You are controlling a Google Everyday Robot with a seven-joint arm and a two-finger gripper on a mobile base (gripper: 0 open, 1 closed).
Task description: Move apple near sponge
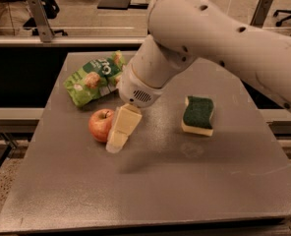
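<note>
The red-orange apple (pixel 100 123) sits on the grey table (pixel 150 191), left of centre. My gripper (pixel 117 140) hangs from the big white arm and is right beside the apple, on its right side, its cream fingers (pixel 123 127) pointing down to the table. The sponge (pixel 198 114), dark green on top with a pale yellow base, lies to the right, well apart from the apple and the gripper.
A green snack bag (pixel 94 77) lies at the back left of the table, just behind the apple. The white arm (pixel 209 33) spans the upper right. Beyond the table's far edge is a rail and office chairs.
</note>
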